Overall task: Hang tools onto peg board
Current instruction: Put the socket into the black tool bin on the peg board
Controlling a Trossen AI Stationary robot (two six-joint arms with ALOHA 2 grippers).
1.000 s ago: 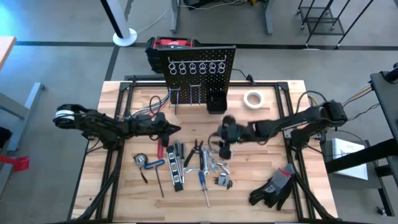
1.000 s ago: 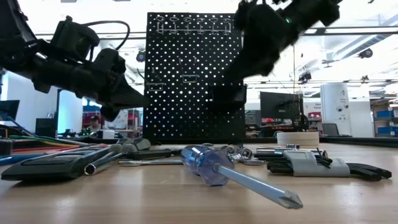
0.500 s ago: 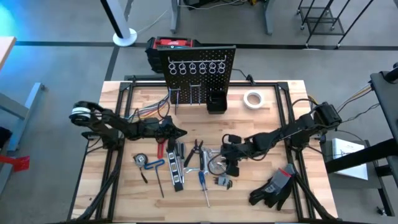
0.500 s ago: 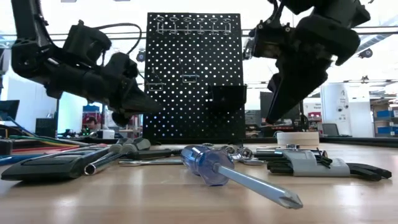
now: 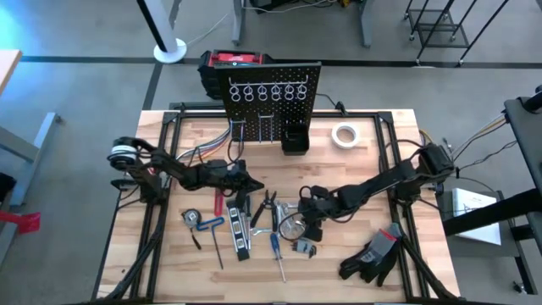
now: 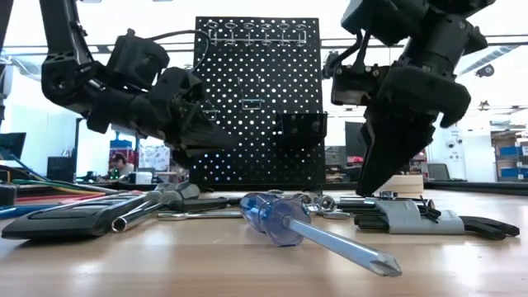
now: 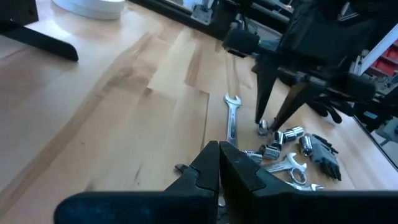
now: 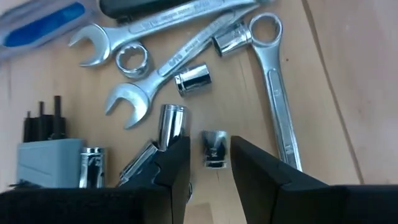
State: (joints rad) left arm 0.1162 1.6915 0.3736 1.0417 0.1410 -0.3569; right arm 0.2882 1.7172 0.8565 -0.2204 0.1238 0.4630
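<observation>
High view: right pincer (image 5: 306, 222) low over tool pile mid-bench, left pincer (image 5: 247, 181) pressed together nearby; right wrist view: fingers part-spread astride small chrome socket (image 8: 214, 148) — hard, slick, light, prone to roll, so pinch its round sides squarely.

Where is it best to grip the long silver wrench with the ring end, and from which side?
Probably mid-shank, from straight above, jaws across the narrow width: the wrench lies flat on the table, a socket sits close by its ring end, while the shank's middle is bare on both sides.
</observation>
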